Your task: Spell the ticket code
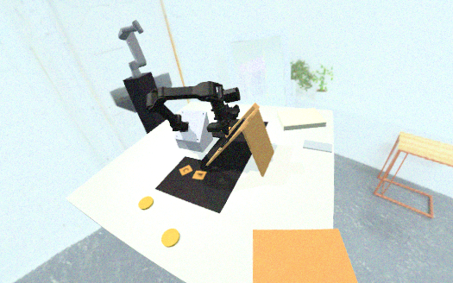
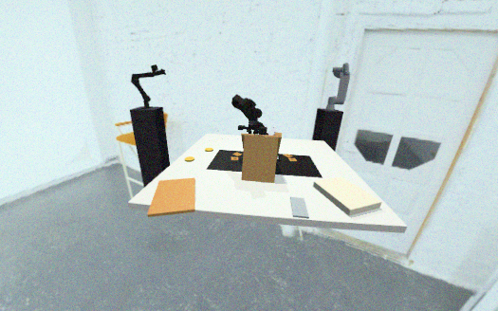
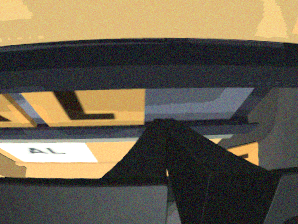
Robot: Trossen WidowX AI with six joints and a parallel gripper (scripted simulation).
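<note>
The board (image 1: 258, 144) (image 2: 259, 158) (image 3: 150, 20) leans upright on the black mat (image 1: 208, 200) (image 2: 304, 168). In the wrist view its dark rail (image 3: 150, 77) holds an L tile (image 3: 131, 106); left of it, past a narrow strip, is a cut-off tile (image 3: 12, 112), apparently an A. The rail right of L is bare. The ticket (image 3: 75, 152) below reads AL. My gripper (image 3: 162, 128) (image 1: 228, 133) is shut and empty, its tips at the rail's lower edge, just right of the L tile. Loose letter tiles (image 1: 185, 170) (image 2: 287, 155) (image 3: 253, 150) lie on the mat.
A pale box (image 1: 192, 127) stands left of the board. Two yellow discs (image 1: 146, 203) (image 1: 170, 237), an orange panel (image 1: 303, 254) (image 2: 174, 196), a cream book-like block (image 1: 303, 118) (image 2: 347, 194) and a thin grey slab (image 1: 317, 146) (image 2: 299, 207) lie on the counter.
</note>
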